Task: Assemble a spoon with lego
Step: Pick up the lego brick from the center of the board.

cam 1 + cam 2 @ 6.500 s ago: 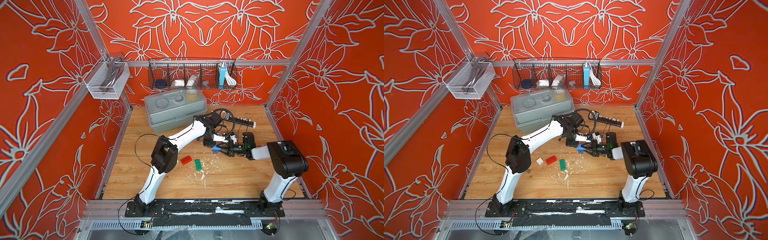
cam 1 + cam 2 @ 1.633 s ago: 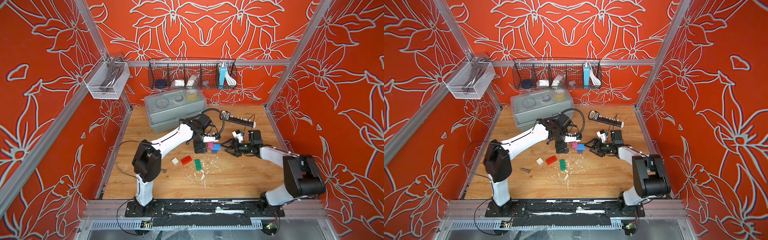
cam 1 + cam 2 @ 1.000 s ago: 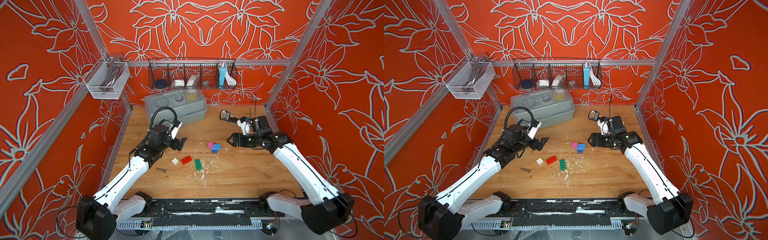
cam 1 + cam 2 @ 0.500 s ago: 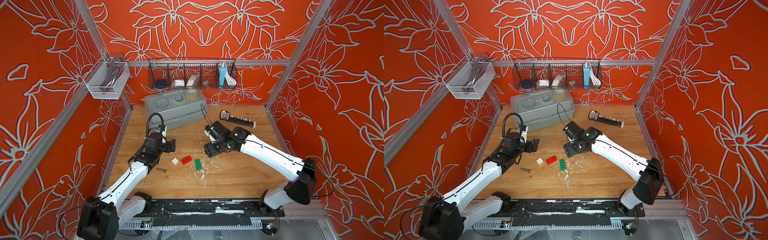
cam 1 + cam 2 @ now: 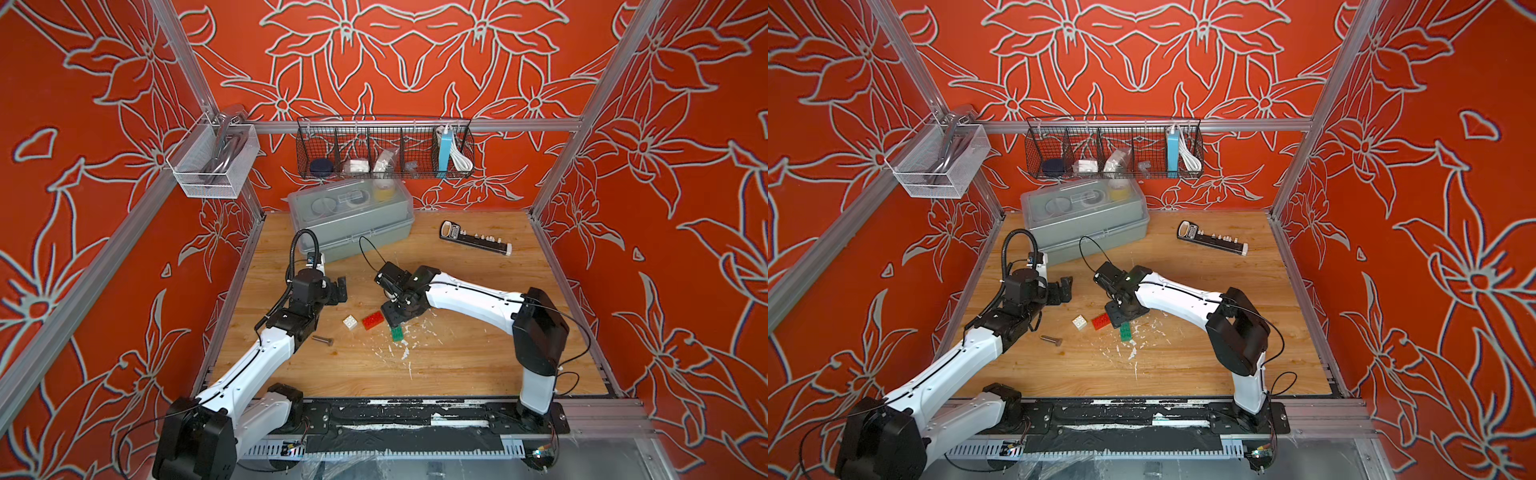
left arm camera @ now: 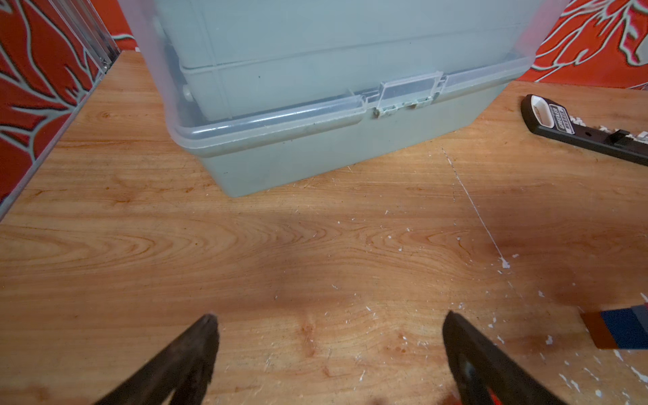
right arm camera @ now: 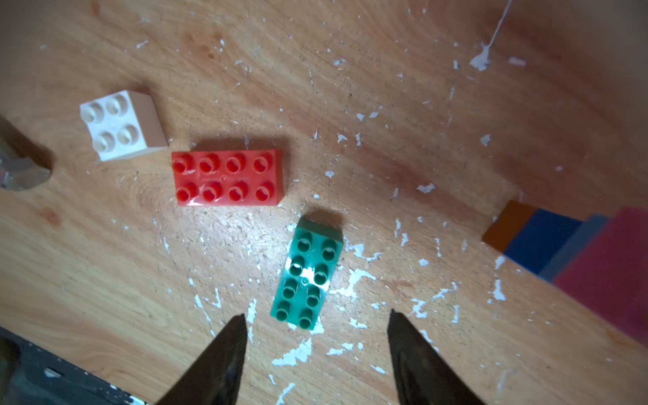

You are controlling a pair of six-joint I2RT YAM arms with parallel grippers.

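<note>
Right gripper (image 7: 315, 315): fingers spread, nothing between them, pointing down just over the near end of the green brick (image 7: 308, 277), with no contact visible. The right arm comes in from the lower right of the frame, elbow raised, forearm stretched left to mid-desk, wrist bent down. Left gripper (image 6: 329, 315): wide apart and empty, held well above bare desk (image 6: 105, 245), facing the grey lidded box (image 6: 315, 87). The left arm rises from the lower left and ends left of centre in both top views. Room: open wood below and right of the bricks. The box and the power strip (image 5: 476, 243) sit toward the upper edge, well apart from them. Lego: the green brick is a 2x4, studs up, with white flecks around it. The red brick (image 7: 228, 179), also a 2x4, lies just beside it, apart. The white brick (image 7: 121, 124), a 2x2, is near the red one, not touching. The grey bolt (image 5: 323, 340) lies farther left. Part-built spoon (image 7: 547, 245): brown, dark blue, light blue and pink joined in a row, lying on the desk near the green brick, hidden under the right arm in both top views.
</note>
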